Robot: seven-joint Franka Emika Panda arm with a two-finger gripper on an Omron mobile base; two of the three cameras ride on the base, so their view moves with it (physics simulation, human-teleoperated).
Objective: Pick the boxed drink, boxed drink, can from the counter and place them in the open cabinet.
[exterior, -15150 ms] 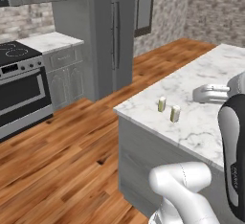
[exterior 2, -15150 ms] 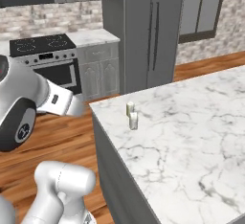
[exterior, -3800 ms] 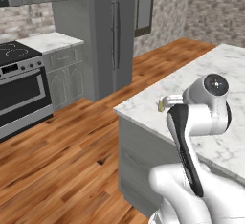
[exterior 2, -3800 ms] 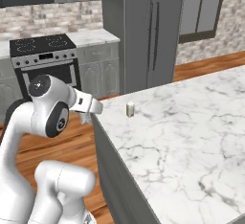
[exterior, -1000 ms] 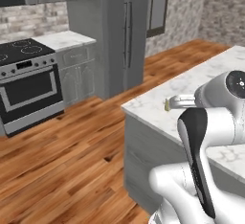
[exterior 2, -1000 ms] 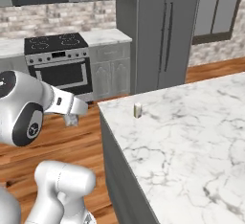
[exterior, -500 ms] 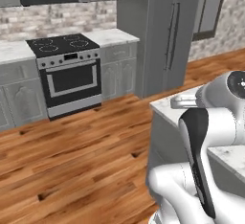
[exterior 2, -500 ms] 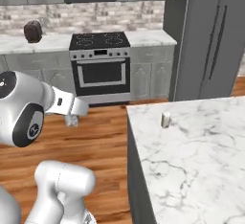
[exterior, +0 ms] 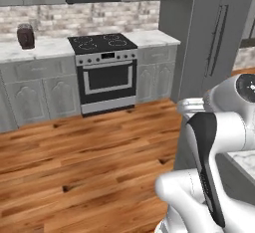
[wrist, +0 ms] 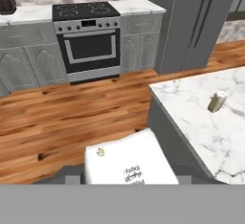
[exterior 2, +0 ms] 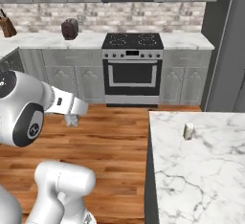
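- White card, cream at the edges: the carried boxed drink (wrist: 127,163) is sitting close under the hand camera, with its flat top and small print facing the lens.
- The fingers (exterior 2: 71,117) are clamping narrowly on this carton. In the right base view a pale block is hanging just below the hand, out over the wooden floor (exterior 2: 115,137).
- Judgement: the carton is being held upright and tucked near the arm so that it rides steadily during transport. The hand is off the desk (exterior 2: 206,180), not over it.
- The second boxed drink (wrist: 217,101) is standing upright on the marble, near the desk's corner and clear of the edge. It is untouched, so I judge it is waiting for its own pick.
- Relative to the fingers, in the hand view this second carton is lying at about 2 o'clock from the carried one, well apart, with the desk's edge running between them.
- In the right base view the same carton (exterior 2: 188,131) is sitting at roughly 3 o'clock from the fingers, again well apart.
- The stove (exterior 2: 131,77) is facing the base from 12 o'clock, across open floor.
- Judgement: one carton is in transit and one is left on the desk, so the task is at an early stage. The next need is lining the carried carton up with the shelf before releasing it.
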